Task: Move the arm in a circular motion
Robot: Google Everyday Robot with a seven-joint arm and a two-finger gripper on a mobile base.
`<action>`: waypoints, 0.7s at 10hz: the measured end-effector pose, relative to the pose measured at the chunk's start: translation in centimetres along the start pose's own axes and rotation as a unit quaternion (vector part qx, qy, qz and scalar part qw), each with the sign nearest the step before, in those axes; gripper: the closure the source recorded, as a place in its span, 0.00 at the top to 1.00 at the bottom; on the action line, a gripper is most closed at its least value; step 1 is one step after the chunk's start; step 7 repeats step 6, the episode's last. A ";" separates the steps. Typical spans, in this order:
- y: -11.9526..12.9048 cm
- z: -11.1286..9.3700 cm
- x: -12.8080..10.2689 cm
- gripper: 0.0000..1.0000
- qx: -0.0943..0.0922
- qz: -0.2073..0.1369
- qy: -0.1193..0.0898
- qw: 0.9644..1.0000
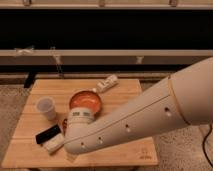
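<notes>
While sweeping: the arm point(145, 117) crossed the counter point(125, 90).
Gripper point(70, 156): apparently hidden at elbow; grip state unclear.
Advice: clear the bowl point(86, 101), cup point(46, 107).

A low wooden table point(130, 87) with a light, pale-brown top stands in the middle of the room, on a speckled grey floor point(10, 102) that looks like carpet or terrazzo. Behind the table there is a long dark opening point(107, 30), almost black, which goes across the whole width. Two pale horizontal rails point(100, 52) cross it, one at the top edge and one lower down. The light is soft and warm, and it falls evenly on the table top.
</notes>
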 end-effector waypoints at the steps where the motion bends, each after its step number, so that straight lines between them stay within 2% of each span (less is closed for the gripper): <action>1: -1.6 -0.2 1.0 0.80 0.006 0.016 0.005 1.000; 4: -5.4 -1.3 3.0 0.80 0.023 0.047 0.024 0.998; 7: -5.8 -1.5 3.2 0.80 0.026 0.051 0.029 0.998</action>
